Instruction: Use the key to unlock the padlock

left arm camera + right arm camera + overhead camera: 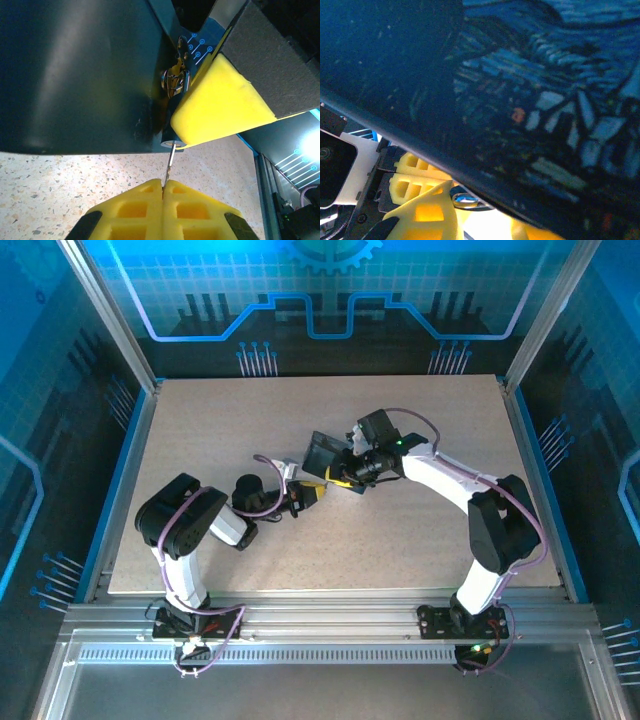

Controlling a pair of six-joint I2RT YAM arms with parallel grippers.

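Now: left gripper [163,184] jaws pressed together, pinching the key [170,160]. The key's long axis runs in line with the fingers, tip pointing away into the end of the padlock [168,141]. Right gripper [338,480] pinches the padlock just beside the tin [75,75], over mid-table [420,420], away from all edges.
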